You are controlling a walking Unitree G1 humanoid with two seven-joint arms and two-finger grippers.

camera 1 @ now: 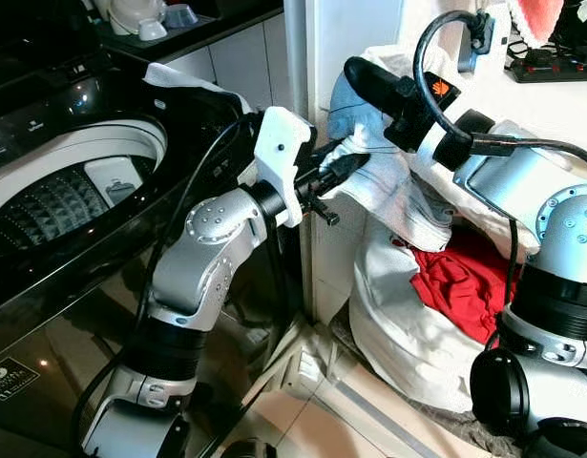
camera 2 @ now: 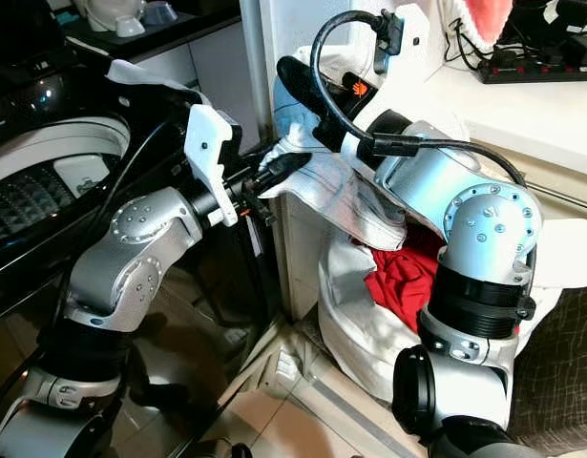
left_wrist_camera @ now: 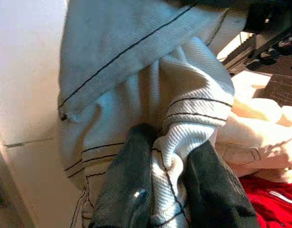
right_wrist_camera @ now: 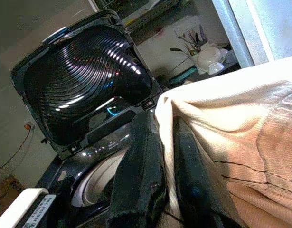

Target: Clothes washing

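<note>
Both the left gripper (camera 1: 345, 164) and right gripper (right_wrist_camera: 167, 156) pinch the white striped garment (left_wrist_camera: 150, 90) (lifted from the laundry bag (camera 1: 408, 334)), likely to carry it to the open washing machine (camera 1: 73, 191).

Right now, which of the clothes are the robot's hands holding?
The white ribbed garment with thin dark stripes; both hands pinch it. The red cloth lies untouched in the bag below.
</note>
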